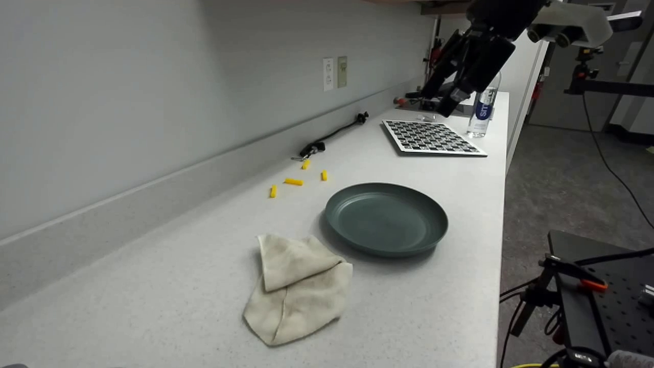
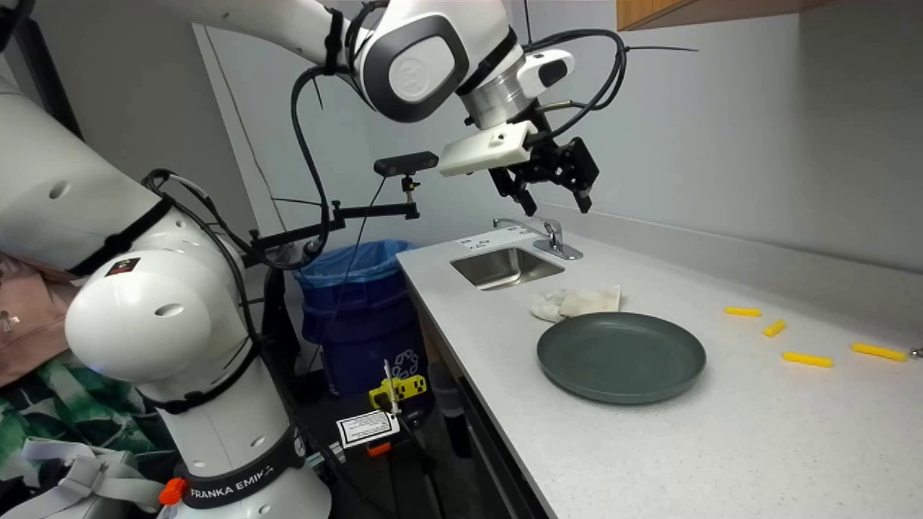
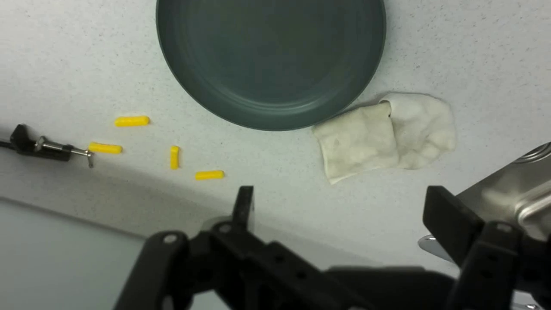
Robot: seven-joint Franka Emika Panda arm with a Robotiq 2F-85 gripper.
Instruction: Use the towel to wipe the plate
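Claw (image 2: 557,207) is spread w/ nothing in it, up over the counter (image 2: 721,461). In an exterior view the towel (image 1: 301,296), loosely folded, lies near-left of the plate (image 1: 386,217); can't tell if they touch. Risks: towel looks thin & floppy, so too shallow a pinch prob. slips off; grabbing too close to the plate could catch it & shove it toward the counter's right edge.

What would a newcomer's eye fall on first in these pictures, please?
The dark green plate on the pale counter would likely come first, with the rumpled cream towel beside it. Next comes the open black gripper above the counter, then four yellow sticks scattered near the wall.
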